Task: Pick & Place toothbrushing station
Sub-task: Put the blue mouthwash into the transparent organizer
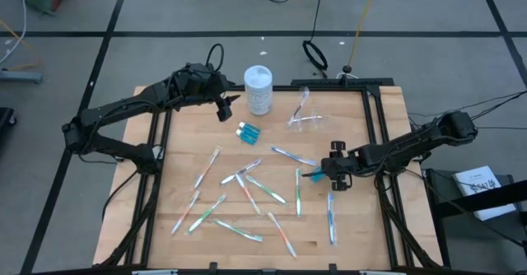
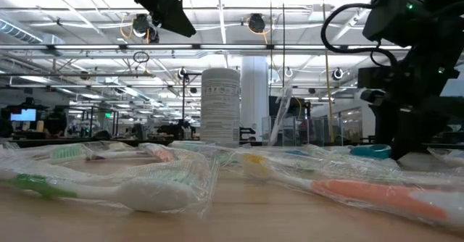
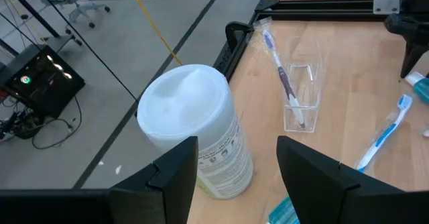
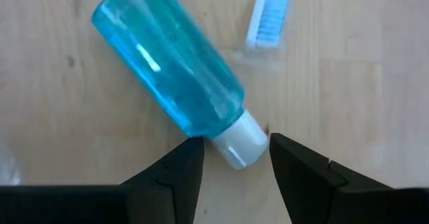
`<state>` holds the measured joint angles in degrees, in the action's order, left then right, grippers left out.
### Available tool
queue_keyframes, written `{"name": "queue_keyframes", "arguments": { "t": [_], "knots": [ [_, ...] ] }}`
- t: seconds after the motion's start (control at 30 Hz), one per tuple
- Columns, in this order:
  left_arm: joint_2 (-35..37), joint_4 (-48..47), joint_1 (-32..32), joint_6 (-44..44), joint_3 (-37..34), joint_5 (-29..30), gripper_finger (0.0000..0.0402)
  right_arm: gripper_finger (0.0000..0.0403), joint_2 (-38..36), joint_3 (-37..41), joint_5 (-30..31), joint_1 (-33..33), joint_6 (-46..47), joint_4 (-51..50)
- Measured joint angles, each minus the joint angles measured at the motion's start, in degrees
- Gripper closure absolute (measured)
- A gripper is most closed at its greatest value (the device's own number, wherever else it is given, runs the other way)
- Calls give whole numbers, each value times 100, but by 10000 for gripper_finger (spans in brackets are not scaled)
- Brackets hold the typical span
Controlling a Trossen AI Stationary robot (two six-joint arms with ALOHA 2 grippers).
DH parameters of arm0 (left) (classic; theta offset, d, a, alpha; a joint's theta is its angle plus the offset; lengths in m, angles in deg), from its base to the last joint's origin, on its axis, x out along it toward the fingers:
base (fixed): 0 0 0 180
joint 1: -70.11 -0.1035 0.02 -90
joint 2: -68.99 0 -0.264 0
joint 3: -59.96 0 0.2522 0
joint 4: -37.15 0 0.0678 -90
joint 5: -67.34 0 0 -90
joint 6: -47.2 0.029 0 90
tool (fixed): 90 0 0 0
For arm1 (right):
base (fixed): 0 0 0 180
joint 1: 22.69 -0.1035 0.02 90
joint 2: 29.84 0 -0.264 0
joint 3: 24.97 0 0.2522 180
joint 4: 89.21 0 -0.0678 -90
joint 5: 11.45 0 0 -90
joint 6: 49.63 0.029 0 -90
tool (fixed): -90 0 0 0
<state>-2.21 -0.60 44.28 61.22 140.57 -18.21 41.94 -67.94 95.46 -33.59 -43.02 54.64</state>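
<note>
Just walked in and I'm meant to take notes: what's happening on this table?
The right gripper is low over a blue tube, open with its white cap between the fingers, not yet gripped. The left gripper hovers open beside the white canister. Wrapped toothbrushes lie scattered; one stands in the clear cup.

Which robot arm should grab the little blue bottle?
The right arm: its open end effector sits right at the white cap of the small clear-blue plastic bottle. The left end effector hovers beside the white cylindrical canister.
</note>
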Motion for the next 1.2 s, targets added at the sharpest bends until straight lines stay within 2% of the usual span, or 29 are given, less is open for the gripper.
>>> {"name": "queue_keyframes", "arguments": {
  "t": [0.17, 0.33, 0.43, 0.7, 1.0, 1.2],
  "knots": [
    [0, -1, 0, 22, 0, 0, 192, 216, 11, 5, 144, 4, -87, 200],
    [0, -34, 0, 24, 0, -2, 192, 212, 18, 13, 251, 4, -745, 378],
    [0, -33, 0, 24, 0, -2, 192, 214, 102, 14, 82, 13, -1010, 600],
    [0, -33, -2, 26, 0, -4, 192, 249, 322, 3, -169, 7, -1077, 980],
    [0, -31, -2, 26, 0, -2, 192, 312, 335, 9, -283, 4, -1076, 1421],
    [0, -28, -2, 35, 0, -2, 192, 314, 333, 9, -250, 2, -932, 1510]
  ]
}}
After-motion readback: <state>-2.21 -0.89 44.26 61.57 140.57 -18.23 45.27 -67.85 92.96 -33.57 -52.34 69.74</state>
